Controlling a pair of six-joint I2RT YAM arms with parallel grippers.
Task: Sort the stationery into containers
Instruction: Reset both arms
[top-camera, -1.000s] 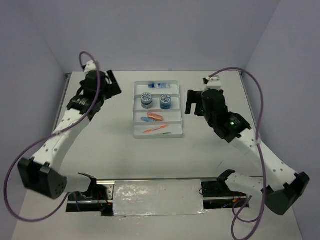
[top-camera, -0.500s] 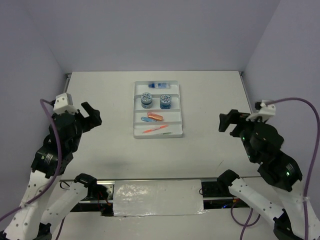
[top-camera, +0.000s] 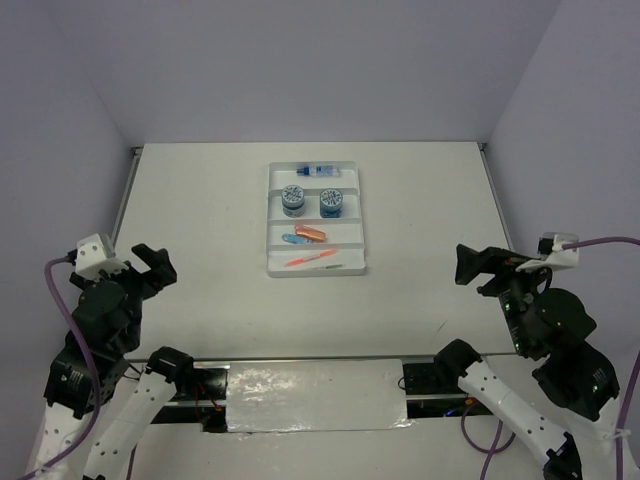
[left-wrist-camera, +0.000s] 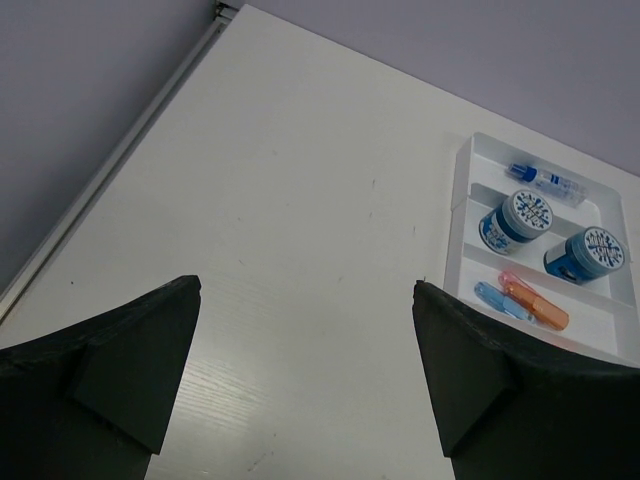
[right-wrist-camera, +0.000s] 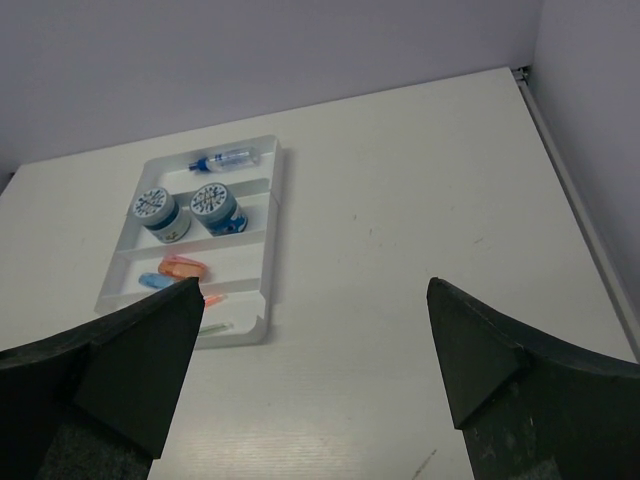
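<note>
while open, grippers (top-camera: 153, 259) (top-camera: 464, 265) far from tray (top-camera: 316, 272)

Stationery (top-camera: 294, 199) inside white tray (top-camera: 352, 240)

A lab test cell; plain lilac walls (top-camera: 300, 70) enclose a white table (top-camera: 420, 200).

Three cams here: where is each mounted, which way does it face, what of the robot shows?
Top external: above and behind the arms, looking down at the table; both arms, left claw and right claw show.
Left wrist: on the left arm, facing forward-right to the tray; its open fingers at the bottom.
Right wrist: on the right arm, facing forward-left to the tray; its open fingers at the bottom.
Shared: both wrist views show the tray's two tubs.
</note>
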